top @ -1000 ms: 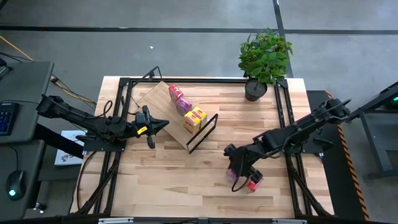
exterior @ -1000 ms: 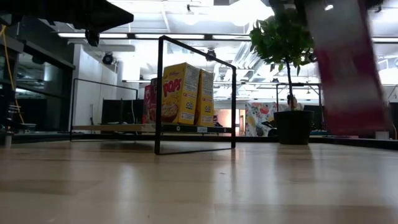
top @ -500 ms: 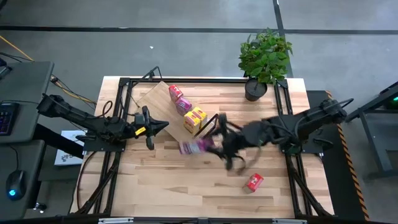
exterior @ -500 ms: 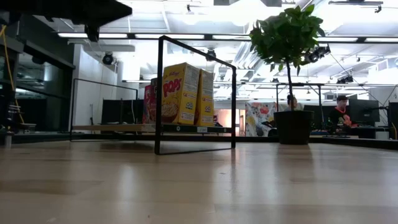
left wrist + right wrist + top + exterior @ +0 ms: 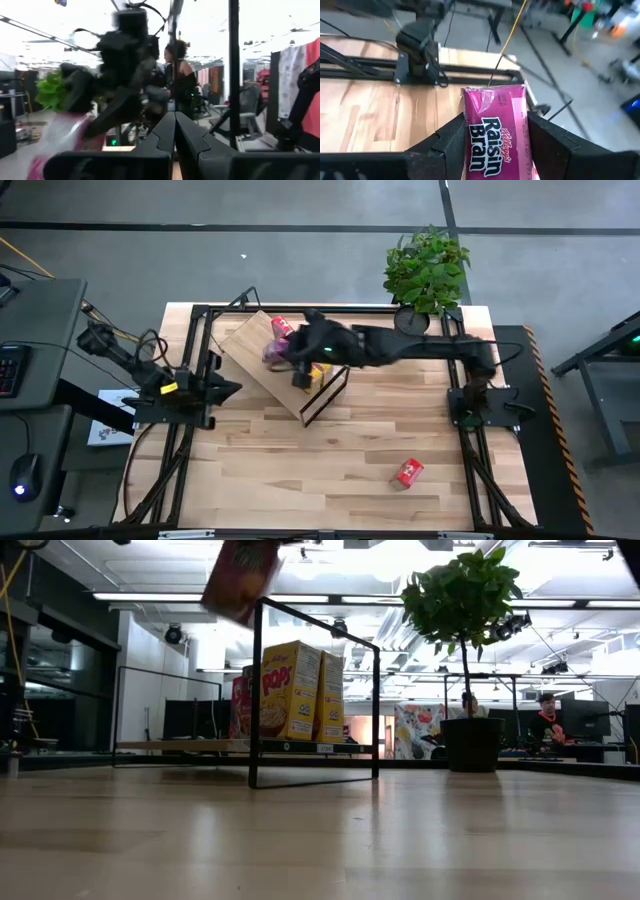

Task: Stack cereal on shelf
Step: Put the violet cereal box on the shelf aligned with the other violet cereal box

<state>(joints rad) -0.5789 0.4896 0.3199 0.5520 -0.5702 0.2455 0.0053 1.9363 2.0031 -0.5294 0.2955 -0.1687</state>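
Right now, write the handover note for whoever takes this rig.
Right gripper: shut on a pink-purple Raisin Bran box, held in the air over the shelf.
Left gripper: shut, empty, waiting at the table's left edge.
Done: four boxes stand on the shelf, including two yellow boxes by the wire frame.
Left: place the held box, then fetch the red box lying on the table.

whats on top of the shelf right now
On the shelf stand two yellow boxes by the wire frame and a red box further back. The right gripper, carrying the pink-purple box, covers whatever lies between.
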